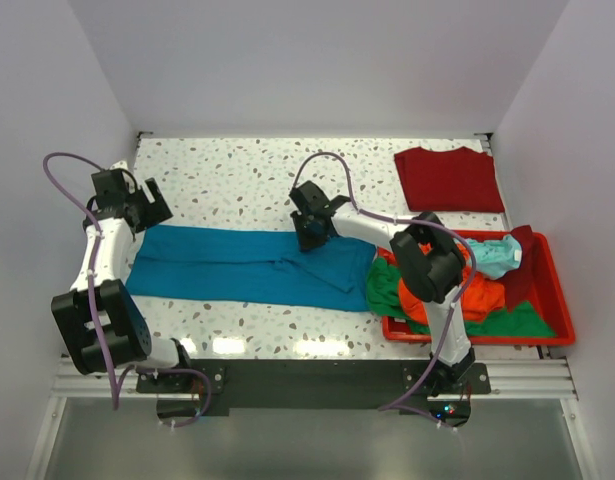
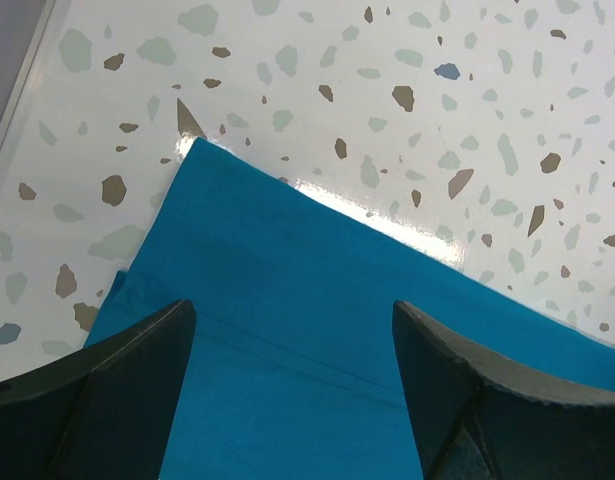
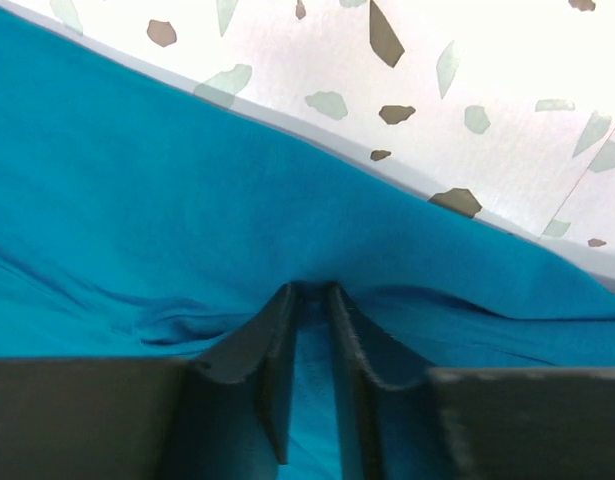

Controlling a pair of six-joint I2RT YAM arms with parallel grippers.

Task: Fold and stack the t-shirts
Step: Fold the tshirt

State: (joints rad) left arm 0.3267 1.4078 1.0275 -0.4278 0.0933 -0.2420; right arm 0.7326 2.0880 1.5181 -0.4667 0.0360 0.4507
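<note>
Top cam: teal-blue short-sleeved cloth t-shirt (image 1: 247, 268) lies flat as a long band across the speckled white terrazzo table (image 1: 237, 175). Its L end is by the left arm and its R end meets the clothes spilling from the red plastic bin (image 1: 467, 339). Left gripper (image 1: 147, 212) sits over the band's far-L corner. Right gripper (image 1: 312, 230) is on the cloth just in from the far edge, well R of mid-length. One arm per end of that stretch, prob. so the cloth lifts evenly for a fold.

Dark red folded t-shirt (image 1: 449, 178) lies far R on the table, well apart from the teal one. Looks like the stack's start, so the teal one likely goes there.

Orange t-shirt (image 1: 477, 297), green t-shirt (image 1: 385, 290) and pale aqua t-shirt (image 1: 497, 255) are heaped in the bin, not yet folded.

Left wrist cam: fingers (image 2: 137, 370) wide apart, straddling the shirt's corner w/ nothing gripped. They're held above the cloth, not touching it. Set up for a pinch.

Right wrist cam: fingers (image 3: 272, 340) nearly together, clamped on a raised ridge of teal cloth. Wrinkles run toward the tips, so the hold looks firm.
</note>
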